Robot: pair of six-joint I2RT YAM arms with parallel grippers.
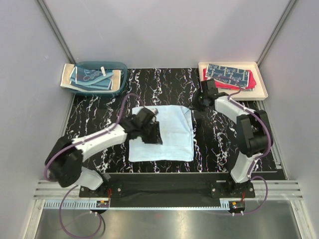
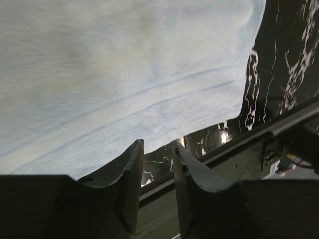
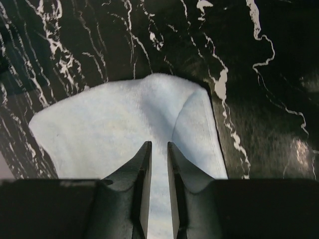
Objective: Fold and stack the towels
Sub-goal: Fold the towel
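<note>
A light blue towel (image 1: pixel 169 137) lies spread on the black marbled mat in the middle. My left gripper (image 1: pixel 152 132) hovers over its left part; in the left wrist view (image 2: pixel 158 143) the jaws stand a little apart with nothing between them, just past the towel's (image 2: pixel 124 74) edge. My right gripper (image 1: pixel 198 103) is at the towel's far right corner; in the right wrist view (image 3: pixel 158 144) the jaws are nearly together with towel (image 3: pixel 114 129) between them and a crease running from the tips. A patterned blue towel (image 1: pixel 228 73) lies on a red-pink towel (image 1: pixel 251 80).
The two folded towels rest in a cream tray (image 1: pixel 261 84) at the back right. A teal basket (image 1: pixel 121 82) with patterned cloths (image 1: pixel 89 77) stands at the back left. Grey walls close in on both sides, and a metal rail (image 1: pixel 164 191) runs along the near edge.
</note>
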